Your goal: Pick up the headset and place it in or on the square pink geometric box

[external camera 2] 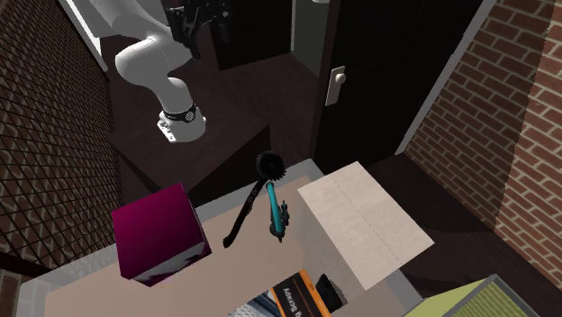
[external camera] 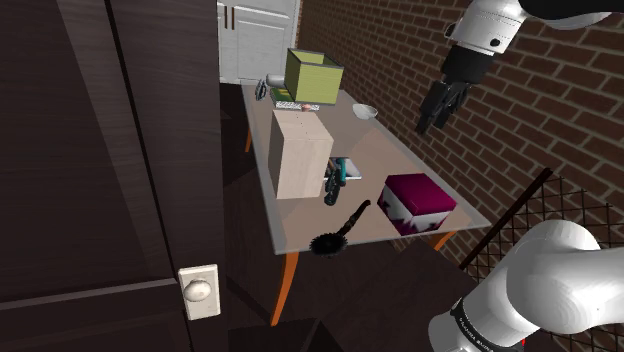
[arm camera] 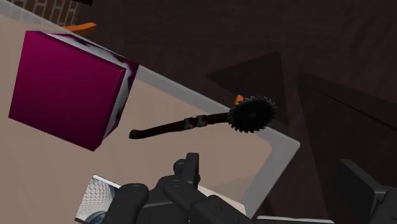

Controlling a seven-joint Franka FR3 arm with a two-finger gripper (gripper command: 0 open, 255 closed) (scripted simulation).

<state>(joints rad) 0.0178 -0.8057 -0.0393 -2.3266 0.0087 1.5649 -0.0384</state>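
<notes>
The arm is hanging high above the pink box [external camera: 420,196], well apart from it. Its fingers [external camera: 430,115] are standing spread and pinching nothing, which suits a grasp not yet begun. That height is probably giving it room to come down over the taller things on the table [external camera: 385,150].

The headset [external camera: 335,180], a teal and black piece, is lying flat on the table near the pink box, on the side facing away from the arm's stand. A black brush [external camera: 340,228] with a spiky round head is lying nearer the pink box than the headset is. A tan box [external camera: 300,155] is standing just beside the headset, on its side away from the pink box, so a straight descent looks safer than a sideways reach.

The pink box is showing a flat, closed magenta top, so the headset will likely be going on it rather than in it.
</notes>
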